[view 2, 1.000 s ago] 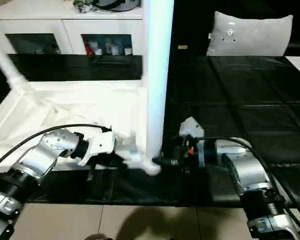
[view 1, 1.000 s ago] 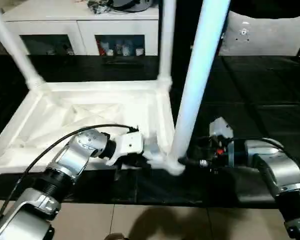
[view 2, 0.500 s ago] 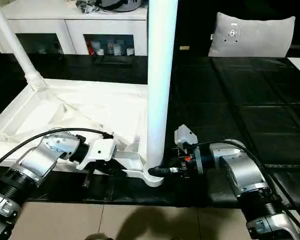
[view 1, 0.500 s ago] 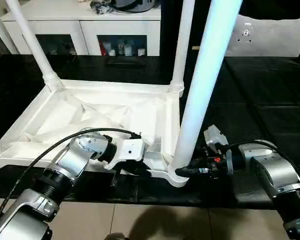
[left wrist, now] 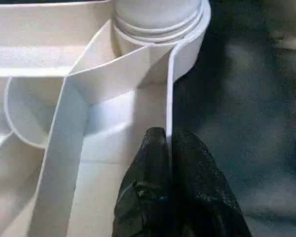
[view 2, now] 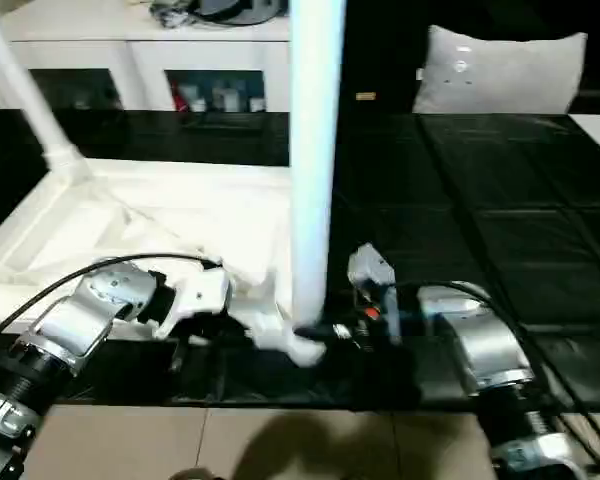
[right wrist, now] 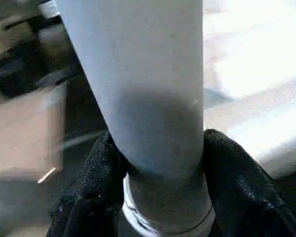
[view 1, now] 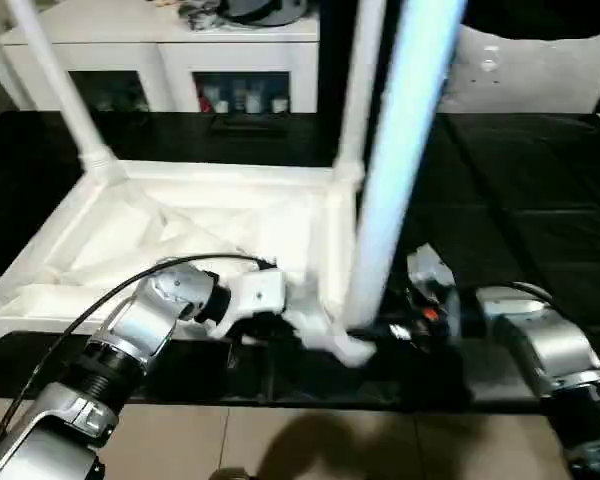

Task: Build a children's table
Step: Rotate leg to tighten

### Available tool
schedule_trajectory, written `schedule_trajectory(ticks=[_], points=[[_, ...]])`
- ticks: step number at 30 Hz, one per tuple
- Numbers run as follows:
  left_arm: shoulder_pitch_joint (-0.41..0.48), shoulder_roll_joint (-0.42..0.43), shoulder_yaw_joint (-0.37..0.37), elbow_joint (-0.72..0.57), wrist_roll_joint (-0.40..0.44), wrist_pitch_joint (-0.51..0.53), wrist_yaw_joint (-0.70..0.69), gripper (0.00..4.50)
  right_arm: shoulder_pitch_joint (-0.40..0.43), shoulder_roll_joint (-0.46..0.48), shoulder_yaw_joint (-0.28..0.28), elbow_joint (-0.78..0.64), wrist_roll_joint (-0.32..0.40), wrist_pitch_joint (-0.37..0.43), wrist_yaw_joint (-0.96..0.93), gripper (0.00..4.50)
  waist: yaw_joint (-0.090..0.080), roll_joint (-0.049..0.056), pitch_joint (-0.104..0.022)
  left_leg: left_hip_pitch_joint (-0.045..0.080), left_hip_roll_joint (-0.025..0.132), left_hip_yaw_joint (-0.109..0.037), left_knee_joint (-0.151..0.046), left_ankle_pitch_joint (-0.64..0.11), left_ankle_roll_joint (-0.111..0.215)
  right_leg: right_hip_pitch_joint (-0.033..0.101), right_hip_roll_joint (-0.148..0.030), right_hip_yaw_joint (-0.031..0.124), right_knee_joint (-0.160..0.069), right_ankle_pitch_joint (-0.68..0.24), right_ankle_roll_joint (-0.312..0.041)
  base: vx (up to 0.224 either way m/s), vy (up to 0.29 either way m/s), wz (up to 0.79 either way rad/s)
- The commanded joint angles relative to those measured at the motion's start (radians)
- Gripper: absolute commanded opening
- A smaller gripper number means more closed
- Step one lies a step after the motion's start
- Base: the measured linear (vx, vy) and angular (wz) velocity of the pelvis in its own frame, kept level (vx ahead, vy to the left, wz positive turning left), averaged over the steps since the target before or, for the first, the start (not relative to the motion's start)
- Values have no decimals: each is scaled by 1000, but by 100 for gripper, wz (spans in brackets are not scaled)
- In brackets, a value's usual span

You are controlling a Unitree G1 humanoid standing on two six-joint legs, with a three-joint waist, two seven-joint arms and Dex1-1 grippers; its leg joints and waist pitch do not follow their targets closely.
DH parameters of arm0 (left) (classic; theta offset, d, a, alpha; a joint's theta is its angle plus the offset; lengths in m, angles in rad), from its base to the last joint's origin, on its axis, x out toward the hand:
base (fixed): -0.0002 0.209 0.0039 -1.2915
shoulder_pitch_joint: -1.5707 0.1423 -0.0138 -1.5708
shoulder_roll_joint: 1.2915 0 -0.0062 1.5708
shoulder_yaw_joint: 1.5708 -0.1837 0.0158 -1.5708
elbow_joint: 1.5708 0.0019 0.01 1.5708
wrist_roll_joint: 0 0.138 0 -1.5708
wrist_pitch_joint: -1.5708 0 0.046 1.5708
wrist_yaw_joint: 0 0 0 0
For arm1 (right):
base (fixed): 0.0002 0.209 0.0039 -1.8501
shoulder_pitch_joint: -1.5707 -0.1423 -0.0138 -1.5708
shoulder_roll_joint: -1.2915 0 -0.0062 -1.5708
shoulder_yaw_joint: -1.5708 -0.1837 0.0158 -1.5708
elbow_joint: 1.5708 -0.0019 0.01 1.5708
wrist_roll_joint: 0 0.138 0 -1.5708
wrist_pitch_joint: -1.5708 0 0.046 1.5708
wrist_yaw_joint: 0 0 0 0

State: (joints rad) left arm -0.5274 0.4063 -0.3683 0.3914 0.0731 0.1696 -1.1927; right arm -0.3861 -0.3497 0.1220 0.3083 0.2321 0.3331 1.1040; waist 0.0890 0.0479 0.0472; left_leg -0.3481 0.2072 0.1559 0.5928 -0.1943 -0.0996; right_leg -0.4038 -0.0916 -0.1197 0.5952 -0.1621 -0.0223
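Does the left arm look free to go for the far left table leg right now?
Probably not as things stand: the left pincer is shut on the table top's rim, steadying it near the leg the right pincer holds. The far-left leg stands across the table top.

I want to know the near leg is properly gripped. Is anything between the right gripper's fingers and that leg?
Nothing visible. The right gripper has its two black fingers directly against the near leg, one on each side just above its base, with no gap or object between.
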Motion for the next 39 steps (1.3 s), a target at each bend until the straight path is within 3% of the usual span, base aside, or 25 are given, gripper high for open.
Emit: schedule_trajectory(ticks=[1, 4, 5, 7, 12, 14, 17, 22, 23, 25, 29, 37, 39], points=[[-23, -111, -28, -66, -37, 62, 69, 0, -45, 86, 20, 42, -19, 54, -169, 199, -5, -14, -59, -11, 9, 1, -73, -215, 23, 61, -55, 40, -94, -485, -93, 0, 0, 0], [-35, -167, -21, -71, -26, 127, 140, 0, -65, 149, 8, 70, -37, 84, -281, 198, -25, -13, -61, -11, 5, -1, -70, -213, 27, 60, -53, 40, -97, -467, -94, 0, 0, 0], [-50, -226, -13, -54, -14, 166, 217, 0, -95, 209, -13, 123, -61, 89, -411, 198, -35, -12, -63, -13, 5, 3, -68, -196, 37, 59, -51, 43, -95, -431, -105, 0, 0, 0], [-61, -266, -8, -37, -5, 185, 269, 0, -118, 248, -30, 163, -75, 92, -496, 198, -42, -11, -63, -13, 2, 4, -65, -186, 42, 59, -51, 41, -95, -417, -118, 0, 0, 0], [-76, -303, -1, -13, 32, 197, 336, 0, -126, 300, -21, 214, -116, -11, -543, 198, -36, -9, -66, -14, 5, 4, -66, -173, 63, 60, -52, 41, -95, -389, -117, 0, 0, 0], [-75, -301, 1, -15, 34, 200, 335, 0, -125, 304, -25, 213, -114, -10, -546, 252, -37, -8, -64, -13, 7, 2, -69, -187, 65, 60, -50, 41, -93, -377, -124, 0, 0, 0], [-69, -268, 4, -23, 45, 196, 331, 0, -113, 296, -32, 197, -108, -20, -525, 275, -37, -7, -63, -11, 7, 2, -70, -212, 64, 60, -52, 43, -95, -394, -124, 0, 0, 0], [-50, -205, -5, -19, 58, 128, 294, 0, -78, 224, -27, 174, -111, -98, -432, 321, -29, -6, -65, -13, 10, 2, -70, -197, 72, 61, -53, 45, -91, -348, -135, 0, 0, 0], [-42, -180, -13, -14, 69, 96, 275, 0, -66, 185, -23, 167, -116, -137, -384, 321, -25, 0, -65, -12, 11, 2, -70, -204, 73, 61, -53, 46, -91, -341, -138, 0, 0, 0], [-37, -157, -15, -5, 72, 63, 254, 0, -51, 136, -26, 142, -103, -154, -314, 349, -21, -3, -65, -13, 11, 3, -70, -205, 76, 63, -52, 46, -88, -326, -146, 0, 0, 0], [-33, -129, -14, 7, 69, 29, 223, 0, -34, 68, -26, 98, -80, -145, -214, 377, -5, 1, -64, -10, 14, 4, -70, -205, 80, 62, -53, 48, -86, -325, -153, 0, 0, 0], [-9, -71, -21, -5, 17, -67, 90, 0, -9, -47, 4, 35, -62, -177, -26, 377, 10, -2, -65, -11, 16, 5, -69, -200, 86, 63, -53, 48, -85, -315, -158, 0, 0, 0], [-7, -34, -38, 5, -24, -155, -22, 0, -9, -119, 41, 26, -27, -189, 161, 362, 15, -2, -65, -11, 17, 5, -68, -213, 96, 65, -52, 48, -85, -328, -157, 0, 0, 0]])
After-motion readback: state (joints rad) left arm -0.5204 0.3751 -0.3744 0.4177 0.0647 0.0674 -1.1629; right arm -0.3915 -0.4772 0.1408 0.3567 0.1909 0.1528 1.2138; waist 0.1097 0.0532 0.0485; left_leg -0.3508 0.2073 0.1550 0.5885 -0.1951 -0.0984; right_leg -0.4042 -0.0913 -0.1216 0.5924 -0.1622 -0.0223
